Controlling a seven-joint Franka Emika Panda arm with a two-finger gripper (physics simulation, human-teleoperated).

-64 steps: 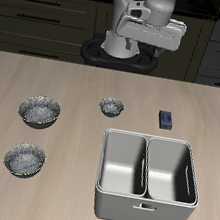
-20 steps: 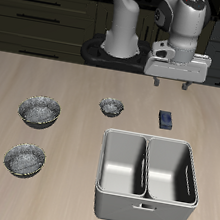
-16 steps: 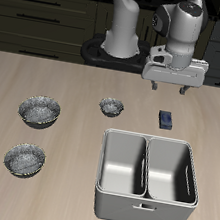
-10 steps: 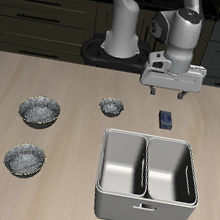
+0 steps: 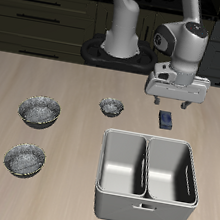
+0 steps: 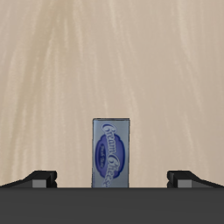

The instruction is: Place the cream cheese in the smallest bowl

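Observation:
The cream cheese (image 5: 167, 120) is a tiny dark blue-grey box lying flat on the table just behind the steel tray. In the wrist view it (image 6: 111, 150) shows as a blue labelled box centred between my fingertips. My gripper (image 5: 172, 100) hangs open a little above the box, with nothing in it. The smallest bowl (image 5: 111, 106) is a small speckled silvery bowl standing on the table beside the box, some way from the gripper. It does not show in the wrist view.
A big double-compartment steel tray (image 5: 142, 206) stands near the table's front edge, just in front of the box. Two larger speckled bowls (image 5: 39, 110) (image 5: 24, 159) sit to the left of the smallest bowl.
My gripper has come down and forward, from high near the robot's base to just above the cream cheese. The box and the bowls have not moved.

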